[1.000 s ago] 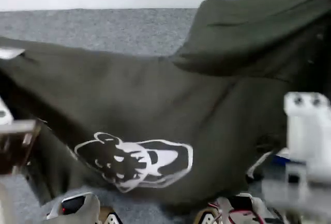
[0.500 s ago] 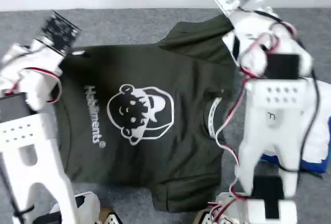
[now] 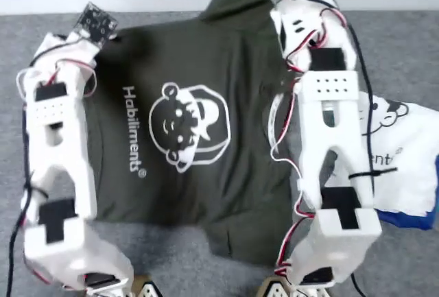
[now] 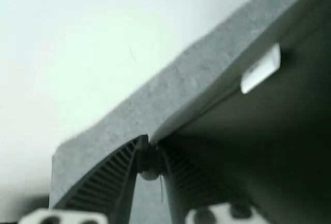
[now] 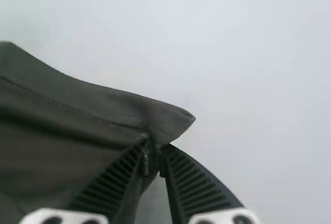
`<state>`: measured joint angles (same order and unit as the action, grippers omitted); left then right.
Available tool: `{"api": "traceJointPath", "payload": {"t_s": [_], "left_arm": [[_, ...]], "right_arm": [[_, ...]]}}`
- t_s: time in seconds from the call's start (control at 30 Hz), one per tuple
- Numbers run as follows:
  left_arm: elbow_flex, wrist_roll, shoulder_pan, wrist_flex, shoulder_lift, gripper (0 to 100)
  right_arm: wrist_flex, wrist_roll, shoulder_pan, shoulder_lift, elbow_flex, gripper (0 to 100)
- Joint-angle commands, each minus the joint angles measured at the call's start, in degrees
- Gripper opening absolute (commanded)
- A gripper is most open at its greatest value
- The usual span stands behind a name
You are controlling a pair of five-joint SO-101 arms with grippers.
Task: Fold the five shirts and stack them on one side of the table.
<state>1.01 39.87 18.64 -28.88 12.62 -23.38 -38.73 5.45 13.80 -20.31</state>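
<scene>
- The left claw (image 4: 149, 158) is closed, its ribbed fingers (image 4: 116, 169) pinching the edge of the dark green shirt (image 3: 206, 194), well above the grey worktop (image 3: 405, 50).
- A small white label (image 4: 261, 69) sits on the shirt's edge, farther along from that grip.
- The right claw (image 5: 153, 157) is closed too, clamped on a stitched corner of the same shirt, which is lifted against a pale background.
- The shirt lies spread between the two arms, print side up, showing a white cartoon face (image 3: 188, 125) and lettering.
- A white shirt (image 3: 405, 149) lies at the worktop's right side, beside the right arm, with blue fabric (image 3: 408, 220) under its near edge.
</scene>
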Motion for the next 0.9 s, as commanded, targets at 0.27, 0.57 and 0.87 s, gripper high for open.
{"api": "traceJointPath", "payload": {"t_s": [0.27, 0.57, 0.87], "left_arm": [[-34.3, 1.1, -2.0, -13.0, 14.2, 0], [-40.1, 1.4, -3.4, -41.5, 14.2, 0], [-40.3, 14.6, -2.9, -64.6, 14.0, 0]], "right_arm": [[15.5, -9.0, 1.7, 5.6, -0.7, 1.0], [-10.4, -8.9, 1.6, 0.8, -0.7, 1.0], [-36.6, -8.8, 1.6, -8.7, -0.7, 1.0]]}}
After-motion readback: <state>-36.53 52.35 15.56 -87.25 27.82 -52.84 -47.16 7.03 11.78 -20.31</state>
